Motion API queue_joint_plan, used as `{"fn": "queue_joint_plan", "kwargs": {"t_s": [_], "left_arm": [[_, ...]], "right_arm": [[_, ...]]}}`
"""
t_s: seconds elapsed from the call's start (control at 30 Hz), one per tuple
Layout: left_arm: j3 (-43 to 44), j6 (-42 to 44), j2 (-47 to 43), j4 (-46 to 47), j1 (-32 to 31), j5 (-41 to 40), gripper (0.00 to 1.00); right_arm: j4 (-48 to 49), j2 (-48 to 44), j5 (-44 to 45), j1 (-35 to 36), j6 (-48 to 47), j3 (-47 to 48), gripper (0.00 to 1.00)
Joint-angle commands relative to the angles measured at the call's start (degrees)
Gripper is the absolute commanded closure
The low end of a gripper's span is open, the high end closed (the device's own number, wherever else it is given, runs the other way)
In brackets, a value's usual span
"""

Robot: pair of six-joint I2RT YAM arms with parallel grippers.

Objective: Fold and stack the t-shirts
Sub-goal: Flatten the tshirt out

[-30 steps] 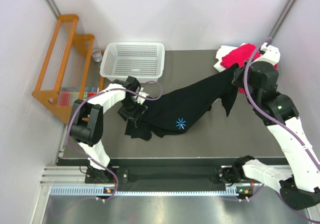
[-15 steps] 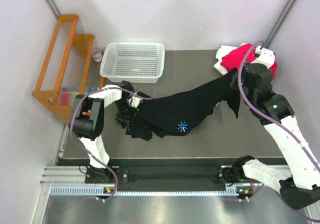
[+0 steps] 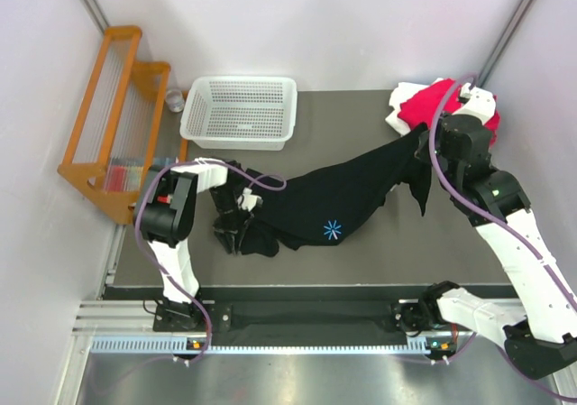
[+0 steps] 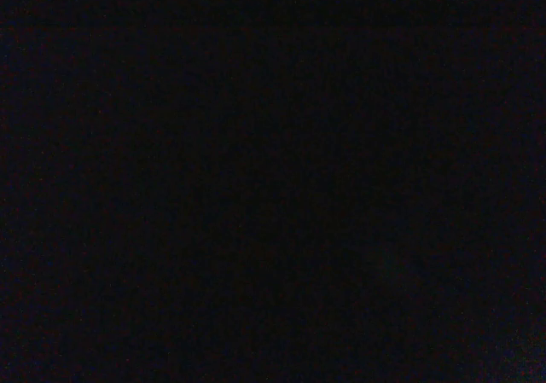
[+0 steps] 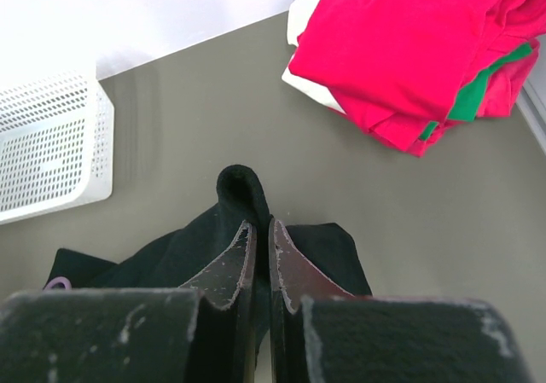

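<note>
At the left of the dark grey worktop [image 3: 361,116] we see the left pincer [image 3: 236,226] down on the bunched lower-left end of the large black cloth t-shirt [image 3: 347,188]. We cannot tell how far its jaws stand apart. From above, black cloth and dark pincer merge, and its own wrist camera gives only darkness.

Behind it, at the far edge, sits the white perforated plastic basket [image 3: 239,107], apart from the shirt.

The black t-shirt is drawn out into a long band. Its long axis runs diagonally from the crumpled heap by the left arm, up and away to the right. Its small light-blue starburst mark [image 3: 333,231] faces up near the band's near edge, around the middle. The right end is raised off the worktop, with a flap hanging below.

There the right pincer [image 5: 260,229] is closed to a narrow slit, pinching a fold of the black cloth between its fingers [image 5: 226,272].

In the far right corner lies the stack of folded shirts: the red folded shirt [image 5: 401,50] on top, the green folded shirt [image 5: 478,89] showing at its edge, and the white folded shirt [image 5: 307,16] beneath.
</note>
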Motion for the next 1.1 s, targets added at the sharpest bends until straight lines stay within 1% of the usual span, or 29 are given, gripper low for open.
{"fn": "queue_joint_plan", "kwargs": {"t_s": [0.0,0.07,0.1,0.27,0.33,0.37,0.4,0.47,0.5,0.63,0.7,0.77,0.87,0.9,0.97,1.0,1.07], "left_arm": [[-1.3,1.2,2.8,10.5,-0.3,1.0,0.83],[-1.0,1.0,1.9,10.8,-0.3,0.2,0.96],[-0.7,0.9,1.4,11.0,-0.2,0.0,1.00],[5.9,-0.5,-6.2,8.6,0.8,-1.5,1.00],[10.1,-1.7,-10.7,8.3,1.0,-3.0,1.00],[11.1,-2.1,-12.5,8.7,1.0,-4.2,1.00],[11.5,-3.2,-16.2,9.7,1.0,-4.8,1.00],[10.2,-3.8,-19.2,12.2,0.8,-5.9,1.00],[7.3,-3.7,-21.7,12.9,0.7,-6.5,1.00],[-1.9,-2.9,-26.9,16.2,0.4,-9.4,1.00],[-4.6,-2.5,-29.4,16.6,0.3,-9.8,1.00],[-4.4,-2.6,-30.5,16.1,0.4,-10.1,1.00],[0.8,-2.9,-32.6,13.5,0.6,-11.4,1.00],[5.4,-2.7,-33.6,13.0,0.6,-12.2,1.00],[11.4,-2.6,-34.1,11.0,0.8,-15.2,1.00],[18.3,-2.4,-33.8,10.1,1.1,-15.9,1.00],[25.2,-2.3,-33.1,7.1,2.4,-16.5,1.00]], "right_arm": [[2.7,-1.1,0.0,0.4,0.6,-0.2,1.00],[2.7,-1.2,-0.3,0.4,0.6,-0.4,1.00],[2.8,-1.3,-0.3,0.4,0.6,-0.5,1.00],[3.0,-1.9,-1.2,0.4,0.8,-1.3,1.00],[2.8,-1.9,-1.4,0.4,0.8,-1.2,1.00],[2.9,-1.9,-1.4,0.4,0.7,-1.4,1.00],[3.0,-1.9,-1.4,0.4,0.7,-1.5,1.00],[3.0,-2.0,-1.5,0.4,0.8,-1.9,1.00],[3.1,-2.1,-1.5,0.4,0.8,-2.0,1.00],[3.3,-2.5,-1.5,0.4,0.6,-2.7,1.00],[3.3,-2.5,-1.5,0.4,0.7,-2.9,1.00],[3.5,-2.2,-1.8,0.5,0.6,-2.9,1.00],[3.5,-1.9,-1.9,0.4,0.9,-2.1,1.00],[3.7,-1.9,-1.9,0.4,0.9,-1.7,1.00],[3.8,-2.0,-2.0,0.4,0.3,0.3,1.00],[3.9,-2.0,-1.9,0.4,-0.1,1.2,1.00],[3.8,-2.5,-1.9,0.4,-0.6,3.3,1.00]]}}
